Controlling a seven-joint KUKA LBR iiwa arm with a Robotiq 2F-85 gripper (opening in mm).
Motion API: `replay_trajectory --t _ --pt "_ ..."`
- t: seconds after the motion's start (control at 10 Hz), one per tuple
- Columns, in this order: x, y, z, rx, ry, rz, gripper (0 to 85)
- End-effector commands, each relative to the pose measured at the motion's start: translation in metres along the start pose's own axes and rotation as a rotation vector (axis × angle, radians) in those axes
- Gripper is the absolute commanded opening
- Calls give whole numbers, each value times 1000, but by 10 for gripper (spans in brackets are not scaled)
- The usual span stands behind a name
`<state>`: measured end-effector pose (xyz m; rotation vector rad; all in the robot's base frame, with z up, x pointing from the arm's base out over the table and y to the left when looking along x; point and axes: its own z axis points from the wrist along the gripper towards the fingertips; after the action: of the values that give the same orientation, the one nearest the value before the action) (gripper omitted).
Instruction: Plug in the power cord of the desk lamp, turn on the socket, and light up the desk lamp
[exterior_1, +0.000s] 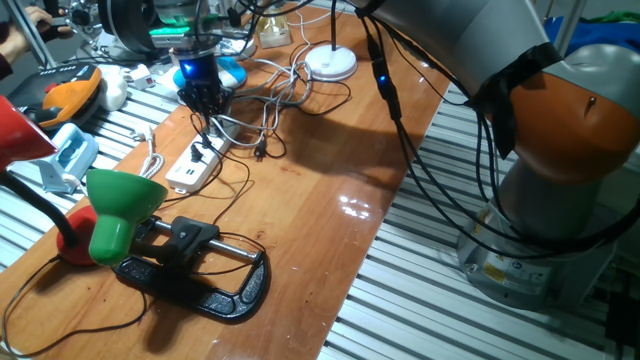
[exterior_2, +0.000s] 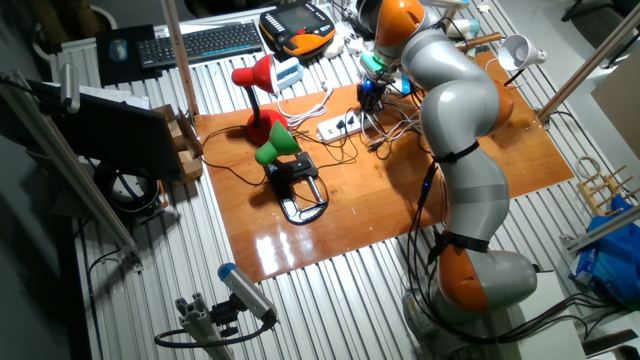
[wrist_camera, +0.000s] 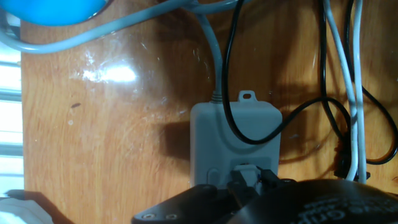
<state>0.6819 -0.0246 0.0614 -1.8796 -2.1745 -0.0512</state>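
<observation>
Gripper (exterior_1: 205, 100) hung low over the far end of the socket (exterior_1: 196, 165), a long white strip lying on the wooden table (exterior_1: 330, 230) toward its left side. The fingers were nearly closed, though hard to see: in the fixed views they were a small dark cluster amid the cables, and the hand view showed only their tips at the bottom edge. In the hand view the socket (wrist_camera: 236, 146) filled the middle, its end with a small hanging tab pointing up the picture, and something white sat at the dark fingers (wrist_camera: 249, 180) right against the strip's face; it could not be made out clearly.

Power cord (exterior_1: 285, 85) ran in pale loops across the far part of the table between the socket and the desk lamp (exterior_1: 331, 62), whose round white base stood at the far edge, to the right of the gripper. A thin black cord (exterior_1: 262, 148) lay just right of the socket, its plug loose on the wood.

Near the front left, a green lamp (exterior_1: 115, 210) sat on a black clamp (exterior_1: 200, 270), with a red lamp (exterior_1: 20, 135) farther left.
</observation>
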Motion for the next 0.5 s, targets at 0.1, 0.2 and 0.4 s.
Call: replay_trajectory --t 0.1,0.2,0.4 --pt "0 0 1 2 2 -2 0" --pt "-1 0 2 -1 1 -2 0" --pt "0 0 1 -7 -4 -2 0"
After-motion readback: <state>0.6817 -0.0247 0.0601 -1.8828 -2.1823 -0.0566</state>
